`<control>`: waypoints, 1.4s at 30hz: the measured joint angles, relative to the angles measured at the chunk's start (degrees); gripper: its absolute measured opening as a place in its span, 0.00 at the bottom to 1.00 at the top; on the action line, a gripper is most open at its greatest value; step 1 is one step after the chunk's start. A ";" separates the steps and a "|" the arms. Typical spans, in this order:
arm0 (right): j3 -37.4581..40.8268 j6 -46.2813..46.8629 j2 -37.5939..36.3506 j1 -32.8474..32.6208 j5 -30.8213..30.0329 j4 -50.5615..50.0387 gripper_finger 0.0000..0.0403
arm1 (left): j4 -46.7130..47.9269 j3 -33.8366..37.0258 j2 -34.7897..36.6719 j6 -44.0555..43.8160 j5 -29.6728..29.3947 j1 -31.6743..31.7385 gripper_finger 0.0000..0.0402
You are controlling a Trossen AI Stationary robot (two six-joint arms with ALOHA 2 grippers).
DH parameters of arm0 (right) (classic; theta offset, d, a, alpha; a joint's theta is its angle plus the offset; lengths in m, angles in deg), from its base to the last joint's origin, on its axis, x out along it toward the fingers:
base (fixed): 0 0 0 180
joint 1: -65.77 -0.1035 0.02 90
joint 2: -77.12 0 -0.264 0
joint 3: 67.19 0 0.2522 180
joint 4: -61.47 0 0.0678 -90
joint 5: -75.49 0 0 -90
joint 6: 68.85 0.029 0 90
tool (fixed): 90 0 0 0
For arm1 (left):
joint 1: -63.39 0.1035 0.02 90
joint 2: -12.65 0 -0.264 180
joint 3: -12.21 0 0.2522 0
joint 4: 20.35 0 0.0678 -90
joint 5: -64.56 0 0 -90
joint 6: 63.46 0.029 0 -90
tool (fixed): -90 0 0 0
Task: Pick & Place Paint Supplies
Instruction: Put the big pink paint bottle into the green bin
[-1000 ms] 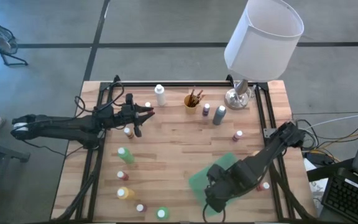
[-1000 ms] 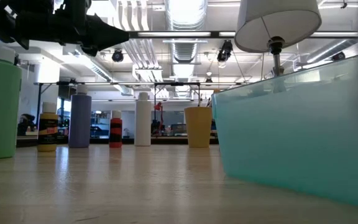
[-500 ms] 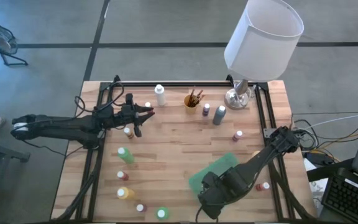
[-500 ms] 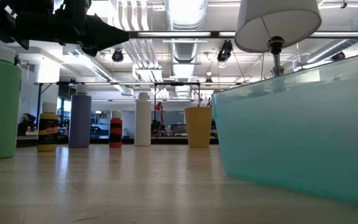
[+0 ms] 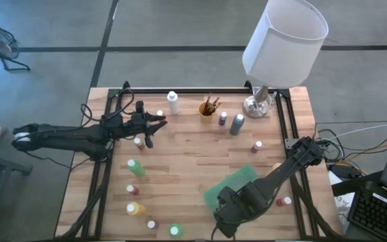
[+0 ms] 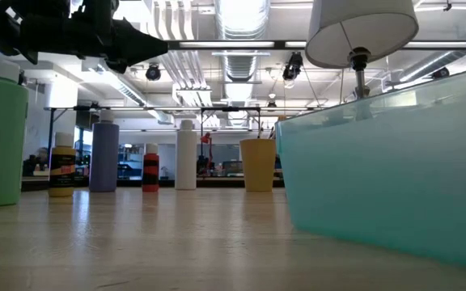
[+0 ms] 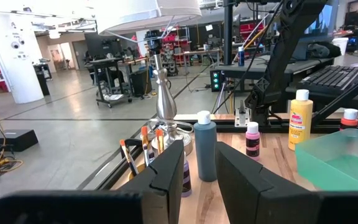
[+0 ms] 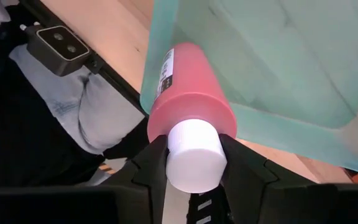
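- Our right gripper (image 8: 193, 163) is clamped on the white cap of a pink paint bottle (image 8: 188, 87), one finger on each side of the cap
- The bottle's long axis runs straight out ahead of the gripper, base first, and its body crosses the rim of the pale green bin (image 8: 278, 68); we cannot tell whether it touches the rim
- From above, this gripper (image 5: 226, 214) sits at the near end of the green bin (image 5: 237, 180), in the near right part of the desk (image 5: 187, 158), so the bin lies directly in front of what we hold
- We judge that the coming move turns on this one line-up: the bottle has to clear the rim and go further in along its own axis before we let go
- Our left gripper (image 7: 196, 177) waits at the far left of the desk, fingers a narrow gap apart and holding nothing; its fingertips point across at a teal bottle (image 7: 205, 147), a cup of brushes (image 7: 143, 140) and the lamp (image 7: 165, 93)
- Loose bottles stand scattered on the left half of the desk, such as a green one (image 5: 134, 167) and a yellow one (image 5: 134, 208), nearer our left arm than our right
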 joint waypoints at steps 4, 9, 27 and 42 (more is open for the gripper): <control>1.43 -0.02 0.00 -0.24 0.10 1.46 0.28 | 0.00 0.00 0.00 -0.02 -0.01 0.00 0.24; 2.44 -0.02 0.00 -0.52 0.47 1.77 0.29 | 0.00 0.00 0.01 -0.02 -0.01 0.00 0.24; 2.50 -0.10 0.00 -0.51 -0.98 4.57 0.43 | -0.02 0.00 0.01 -0.02 -0.01 0.07 0.24; 2.50 -1.18 -0.05 -0.51 -2.04 4.50 0.57 | -0.02 0.00 0.02 0.01 0.00 0.04 0.24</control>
